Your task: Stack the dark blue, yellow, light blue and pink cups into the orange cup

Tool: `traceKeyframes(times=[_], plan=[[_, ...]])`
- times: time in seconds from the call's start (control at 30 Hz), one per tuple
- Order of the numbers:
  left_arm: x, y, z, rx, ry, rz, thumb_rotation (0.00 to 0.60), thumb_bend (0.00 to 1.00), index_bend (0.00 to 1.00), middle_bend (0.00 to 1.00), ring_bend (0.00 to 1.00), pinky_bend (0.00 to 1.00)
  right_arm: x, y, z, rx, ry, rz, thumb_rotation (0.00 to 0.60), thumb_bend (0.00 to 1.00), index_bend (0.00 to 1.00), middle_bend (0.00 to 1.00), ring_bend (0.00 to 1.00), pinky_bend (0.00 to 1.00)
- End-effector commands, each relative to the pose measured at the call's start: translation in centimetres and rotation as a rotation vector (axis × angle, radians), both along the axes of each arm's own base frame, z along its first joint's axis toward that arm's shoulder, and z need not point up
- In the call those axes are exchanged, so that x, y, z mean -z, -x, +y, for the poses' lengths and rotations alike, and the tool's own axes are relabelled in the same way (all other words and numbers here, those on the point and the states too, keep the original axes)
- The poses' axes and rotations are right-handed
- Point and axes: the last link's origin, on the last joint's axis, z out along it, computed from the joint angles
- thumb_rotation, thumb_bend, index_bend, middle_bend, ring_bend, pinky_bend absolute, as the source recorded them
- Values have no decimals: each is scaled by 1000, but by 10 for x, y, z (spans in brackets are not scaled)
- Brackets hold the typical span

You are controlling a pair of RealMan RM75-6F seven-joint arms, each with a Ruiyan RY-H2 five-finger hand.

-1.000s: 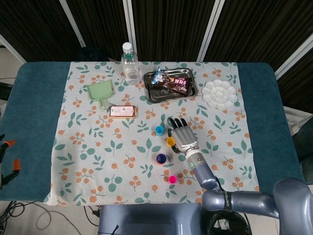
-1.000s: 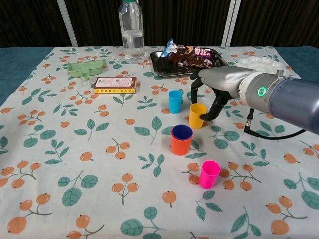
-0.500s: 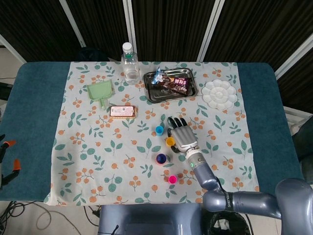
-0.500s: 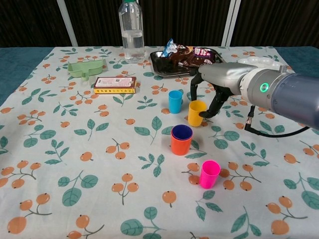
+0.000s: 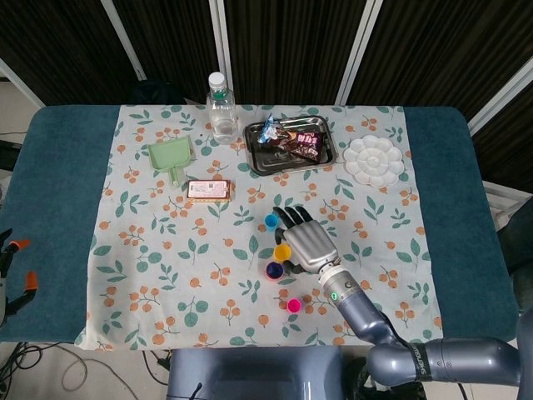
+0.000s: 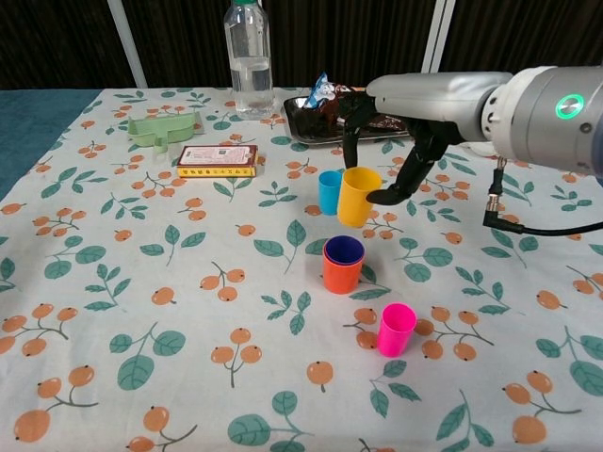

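we count five cups: the orange cup (image 6: pixel 342 270) stands on the cloth with the dark blue cup (image 6: pixel 344 249) already nested in it, the light blue cup (image 6: pixel 330 191) stands farther back, the pink cup (image 6: pixel 396 329) nearer the front edge, and the yellow cup (image 6: pixel 357 196) is off the table, tilted, above and just behind the orange one. our right hand (image 6: pixel 396 141) grips that yellow cup between its curled fingers (the left hand shows only at the left edge of the head view). one metal tray (image 5: pixel 252 158) holds snack packets (image 6: pixel 363 104); one water bottle (image 6: pixel 249 58), one green scoop (image 6: pixel 163 127), one flat box (image 6: pixel 218 160) and one white palette (image 5: pixel 374 160) sit at the far side.
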Motion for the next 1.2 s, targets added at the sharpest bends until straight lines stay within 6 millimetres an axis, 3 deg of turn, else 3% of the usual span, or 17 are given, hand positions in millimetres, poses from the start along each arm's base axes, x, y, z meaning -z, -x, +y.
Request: traceKeyframes(times=[0.03, 0.37, 1.2], plan=[[0, 0, 0, 0, -3, -3, 600, 468, 252, 61, 0, 49, -5, -8, 9, -53, 23, 22, 600, 386, 491, 0, 29, 87], [-2, 0, 1, -1, -8, -8, 600, 468, 252, 61, 0, 49, 6, -12, 20, -72, 40, 39, 600, 387, 492, 0, 29, 87], [-1, 1, 1, -2, -2, 1, 600, 467, 253, 61, 0, 49, 25, 4, 27, -40, 2, 58, 600, 387, 492, 0, 29, 90]])
